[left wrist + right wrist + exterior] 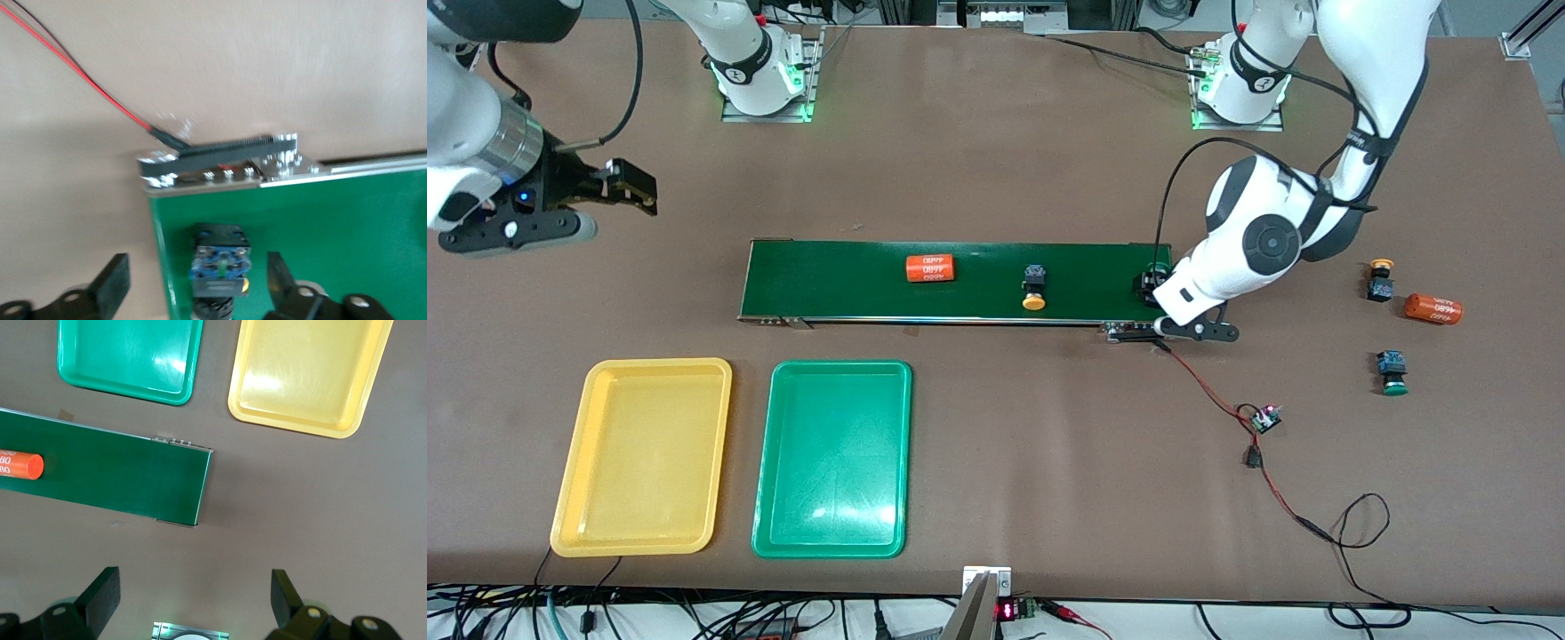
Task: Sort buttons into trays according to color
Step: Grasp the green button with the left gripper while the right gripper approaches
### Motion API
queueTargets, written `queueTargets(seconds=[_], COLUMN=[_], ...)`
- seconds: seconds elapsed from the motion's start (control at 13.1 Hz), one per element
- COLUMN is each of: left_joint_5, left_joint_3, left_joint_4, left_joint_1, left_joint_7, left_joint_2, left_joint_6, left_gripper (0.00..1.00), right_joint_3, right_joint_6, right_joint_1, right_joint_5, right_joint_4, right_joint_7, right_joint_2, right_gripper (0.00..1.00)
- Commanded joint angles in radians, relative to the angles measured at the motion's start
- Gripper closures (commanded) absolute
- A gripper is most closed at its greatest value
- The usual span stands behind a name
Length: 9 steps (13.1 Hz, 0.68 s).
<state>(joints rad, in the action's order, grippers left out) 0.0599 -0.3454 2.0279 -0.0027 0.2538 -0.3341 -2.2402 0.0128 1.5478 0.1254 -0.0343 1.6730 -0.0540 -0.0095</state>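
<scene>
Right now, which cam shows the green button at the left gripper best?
The left wrist view: the green button sits on the conveyor belt between the open fingers of the left gripper, untouched. The front view shows only a sliver of it beside the left arm. The right wrist view doesn't show it.

I see a brown table (pixel 996 133), a dark green belt (pixel 836 280) at centre, a yellow tray (pixel 569 498) and a green tray (pixel 769 507) lower left, orange cylinders (pixel 930 268) with white print, yellow (pixel 1033 302) and green (pixel 1395 387) caps on black-blue bodies, red-black wires (pixel 1209 391), white arms (pixel 1378 53)
</scene>
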Motion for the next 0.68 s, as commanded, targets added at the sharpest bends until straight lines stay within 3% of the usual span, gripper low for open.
queueTargets(seconds=[0.0, 0.3, 0.46, 0.61], left_joint_5=[0.008, -0.003, -0.12, -0.237], left_joint_3=[0.0, 0.003, 0.003, 0.003], left_joint_4=[0.002, -0.032, -0.096, -0.115], left_joint_1=[0.132, 0.315, 0.384, 0.452], left_joint_7=[-0.018, -0.037, -0.036, -0.041], left_joint_2=[0.069, -0.02, -0.078, -0.108], left_joint_6=[0.053, 0.044, 0.045, 0.045], left_gripper=[0.0, 0.0, 0.0, 0.0], right_joint_3=[-0.001, 0.001, 0.004, 0.053], right_joint_6=[0.119, 0.276, 0.36, 0.394], right_joint_1=[-0.003, -0.001, 0.002, 0.0], right_joint_5=[0.021, 0.076, 0.123, 0.125], right_joint_4=[0.222, 0.449, 0.545, 0.574], right_joint_7=[0.003, 0.013, 0.028, 0.066], right_joint_2=[-0.156, -0.291, -0.335, -0.337], right_gripper=[0.0, 0.0, 0.0, 0.0])
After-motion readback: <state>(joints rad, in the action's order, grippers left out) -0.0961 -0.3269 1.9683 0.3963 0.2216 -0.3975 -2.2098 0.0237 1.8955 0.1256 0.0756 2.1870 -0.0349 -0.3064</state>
